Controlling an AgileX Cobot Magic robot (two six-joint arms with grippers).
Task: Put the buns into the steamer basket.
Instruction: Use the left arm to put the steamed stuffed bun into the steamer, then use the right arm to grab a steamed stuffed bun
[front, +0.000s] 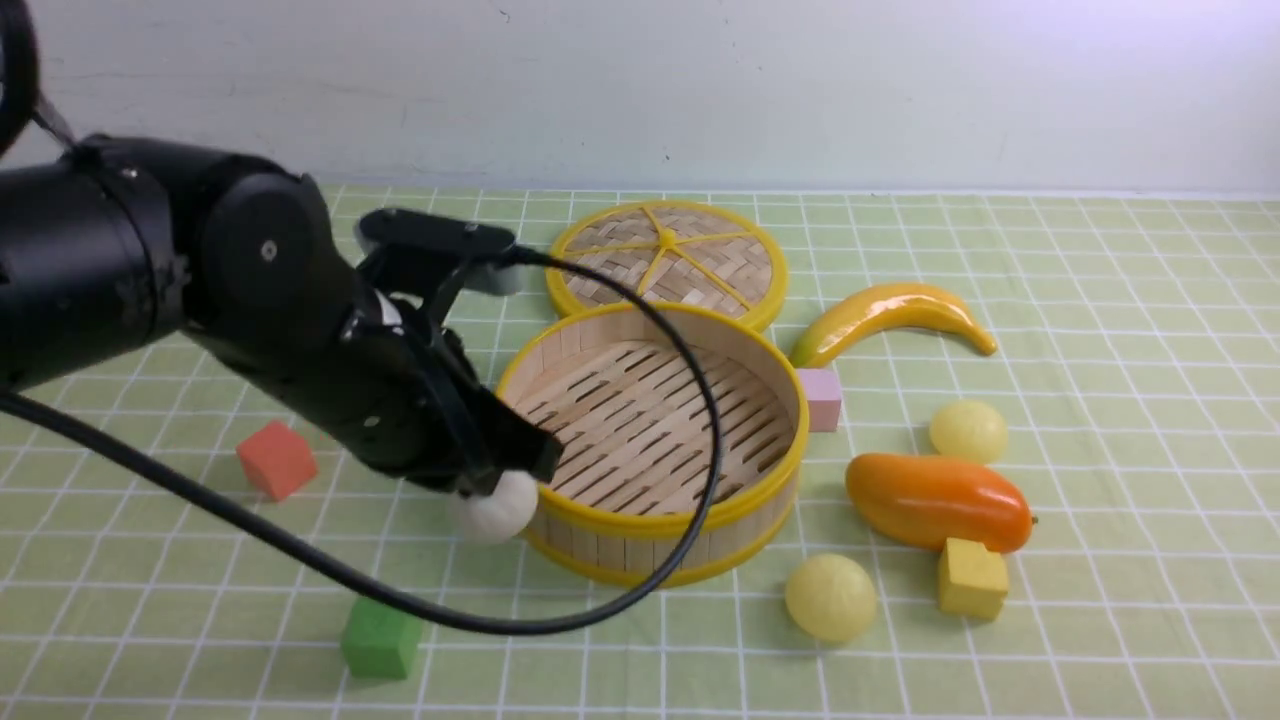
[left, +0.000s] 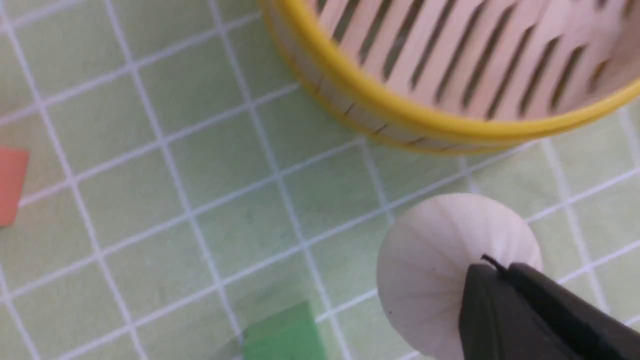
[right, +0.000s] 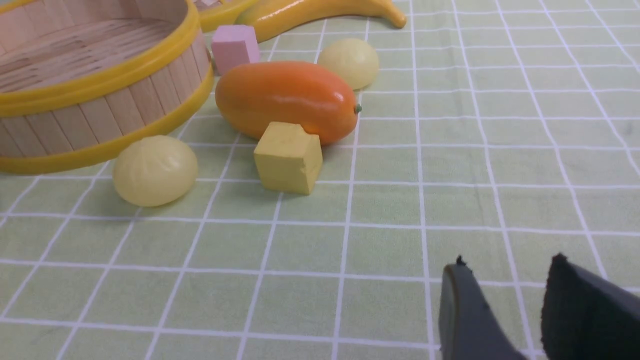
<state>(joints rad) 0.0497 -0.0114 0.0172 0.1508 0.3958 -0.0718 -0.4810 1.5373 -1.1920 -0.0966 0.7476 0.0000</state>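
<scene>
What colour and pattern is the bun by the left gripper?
Bun: off-white, finely pleated; clearest in left wrist view.

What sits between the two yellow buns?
The orange mango lies between the far yellow bun and the near yellow bun, clearest in the front view; the right wrist view shows it too.

Green-checked counter (front: 1100, 300) is seen; on it are laid the steamer basket (front: 640, 522), lid (front: 700, 260), banana (front: 890, 310), mango (front: 935, 500), near yellow bun (front: 830, 597), far yellow bun (front: 968, 430).
</scene>
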